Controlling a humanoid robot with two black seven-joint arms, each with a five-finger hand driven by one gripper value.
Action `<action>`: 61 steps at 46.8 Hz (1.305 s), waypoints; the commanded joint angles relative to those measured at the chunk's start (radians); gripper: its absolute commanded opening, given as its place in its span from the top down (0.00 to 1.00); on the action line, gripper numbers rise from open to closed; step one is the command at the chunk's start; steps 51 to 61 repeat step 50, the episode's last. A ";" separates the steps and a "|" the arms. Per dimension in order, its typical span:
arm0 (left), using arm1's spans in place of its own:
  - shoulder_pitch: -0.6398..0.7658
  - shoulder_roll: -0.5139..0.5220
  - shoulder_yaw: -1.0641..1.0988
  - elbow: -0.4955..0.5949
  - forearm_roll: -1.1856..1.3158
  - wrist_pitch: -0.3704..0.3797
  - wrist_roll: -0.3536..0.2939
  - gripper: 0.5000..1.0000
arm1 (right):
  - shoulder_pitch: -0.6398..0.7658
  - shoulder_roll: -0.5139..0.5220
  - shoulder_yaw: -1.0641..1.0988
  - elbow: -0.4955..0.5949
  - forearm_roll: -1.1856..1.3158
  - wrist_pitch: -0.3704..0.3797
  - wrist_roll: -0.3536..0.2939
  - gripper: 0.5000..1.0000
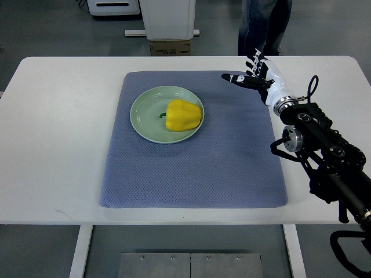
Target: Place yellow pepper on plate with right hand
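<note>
As the single top view looks steeply down, we list first a white desk (58, 145) filling most of the picture. Item two: a blue-grey mat (191, 174) laid flat on the desk's middle, its far edge near the desk's far edge. Item three: a pale green plate (145, 119) resting on the far left part of the mat. Item four: the yellow pepper (184, 115), lying on the plate, right of its centre and reaching to the plate's right rim, with its green stem pointing left toward the plate's middle.

Item five: the right hand (255, 75), white with black joints, entering on a black arm (324, 150) from the picture's right edge. We find it over the mat's far right corner, well apart from the pepper and plate. Its fingers (232, 77) are spread and hold nothing, one reaching left over the mat, the others fanned toward the desk's far edge.

Item six, beyond the desk: a white column base (168, 20) with a brown box (171, 47) at its foot, and a person's legs (264, 26) in dark trousers standing on the grey floor (46, 29). Below the desk's near edge we note a grey metal plate (191, 265).
</note>
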 commanded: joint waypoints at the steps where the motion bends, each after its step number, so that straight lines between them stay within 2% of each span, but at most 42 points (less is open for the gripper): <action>1: 0.000 0.000 0.000 0.000 0.001 0.000 -0.001 0.00 | -0.021 0.000 0.044 0.003 0.000 0.000 0.000 0.00; 12: 0.000 0.000 0.000 0.000 0.000 0.000 -0.001 0.00 | -0.060 0.000 0.168 0.011 0.007 0.000 0.000 0.00; 24: 0.000 0.000 0.000 0.000 0.000 0.000 -0.001 0.00 | -0.115 0.000 0.243 0.072 0.041 -0.003 0.007 0.00; 61: 0.000 0.000 0.000 0.000 0.000 0.000 -0.001 0.00 | -0.130 0.000 0.246 0.074 0.106 -0.001 0.007 0.00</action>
